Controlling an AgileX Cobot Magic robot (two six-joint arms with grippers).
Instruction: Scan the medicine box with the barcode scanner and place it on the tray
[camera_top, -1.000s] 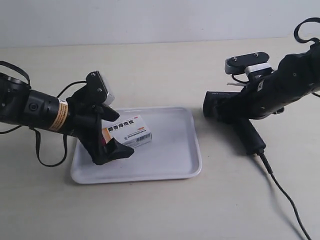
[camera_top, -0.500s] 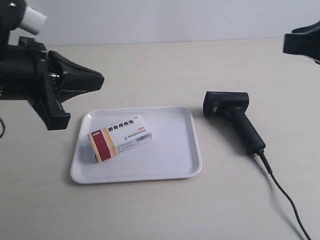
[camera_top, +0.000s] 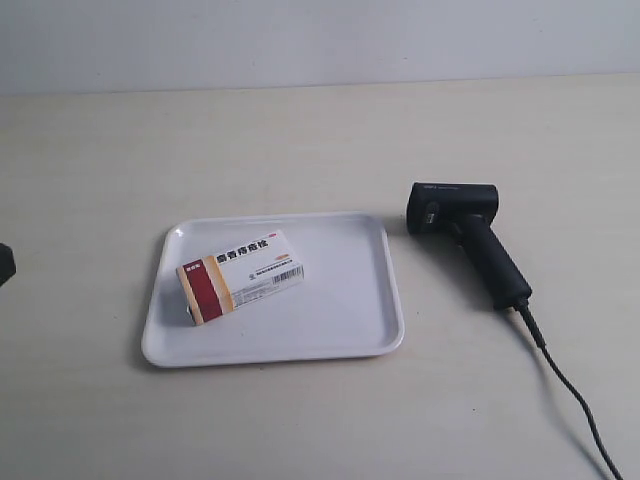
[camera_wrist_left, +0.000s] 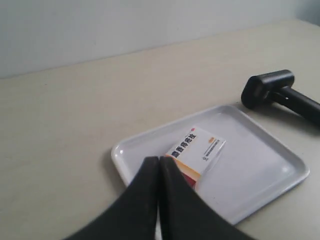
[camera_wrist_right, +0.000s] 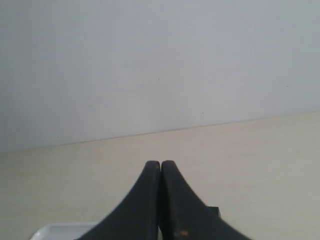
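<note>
The medicine box (camera_top: 241, 275) lies flat on the left half of the white tray (camera_top: 340, 300), its dark red band toward the tray's left rim. The black barcode scanner (camera_top: 465, 235) rests on the table right of the tray, cable trailing to the lower right. In the left wrist view my left gripper (camera_wrist_left: 159, 159) is shut and empty, raised off the table, with the box (camera_wrist_left: 200, 148), tray (camera_wrist_left: 260, 170) and scanner (camera_wrist_left: 272, 90) beyond it. My right gripper (camera_wrist_right: 160, 163) is shut and empty, facing the wall. Both arms are almost out of the exterior view.
The beige table (camera_top: 300, 140) runs back to a pale wall. A dark bit of the arm at the exterior view's left (camera_top: 4, 264) shows at the frame's edge. A tray corner (camera_wrist_right: 50, 231) shows low in the right wrist view.
The arm at the exterior view's left let go of the box on the tray and pulled back out of frame. The arm at the right left the scanner on the table and withdrew too.
</note>
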